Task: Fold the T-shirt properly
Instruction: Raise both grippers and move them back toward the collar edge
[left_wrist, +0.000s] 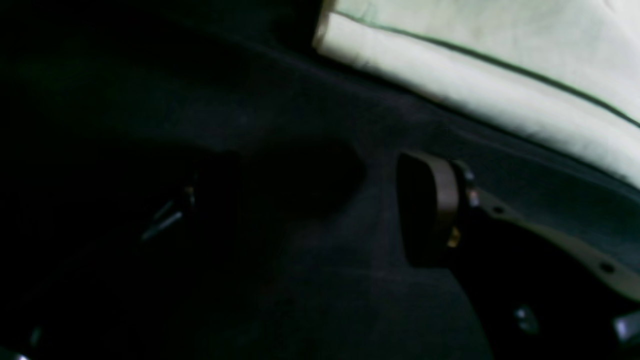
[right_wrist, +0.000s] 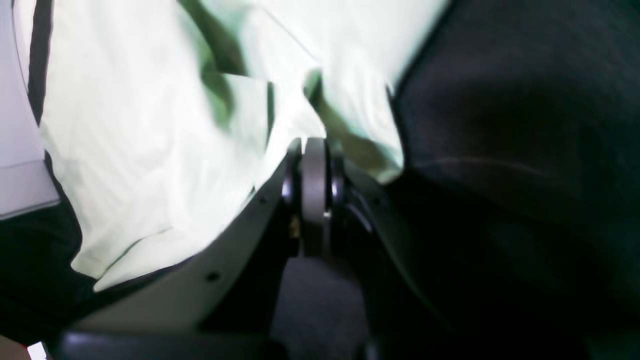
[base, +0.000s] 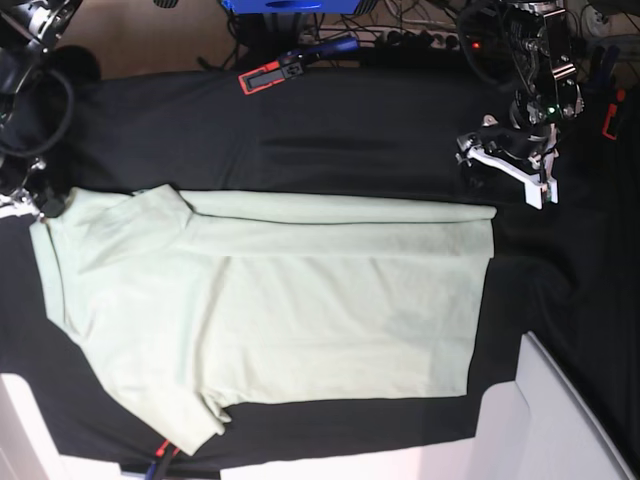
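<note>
- The T-shirt (base: 300, 300) lies spread on the desk (base: 350, 130), which is draped in a black cloth; its collar end points to the base view's left, its hem to the right, and its far long edge is already turned over as a narrow band.
- Our right gripper (right_wrist: 312, 150) sits at the collar-side corner, its jaws pressed together on a pinch of the pale fabric; in the right wrist view, bunched cloth rises directly from the tips. We judge this hold to be a brief one, for tugging that corner a little outward to straighten the cloth.
- Our left gripper (base: 505, 160) hovers near the folded hem corner but apart from it, jaws standing wide with nothing between them. In the left wrist view one finger (left_wrist: 430, 210) shows above dark cloth, the shirt's doubled edge just beyond. We read this as a pose ready to take the matching corner.
- Around the desk: a red-and-black tool (base: 268, 75) at the far edge, cables behind it, and white panels (base: 560, 420) at the near corners.
</note>
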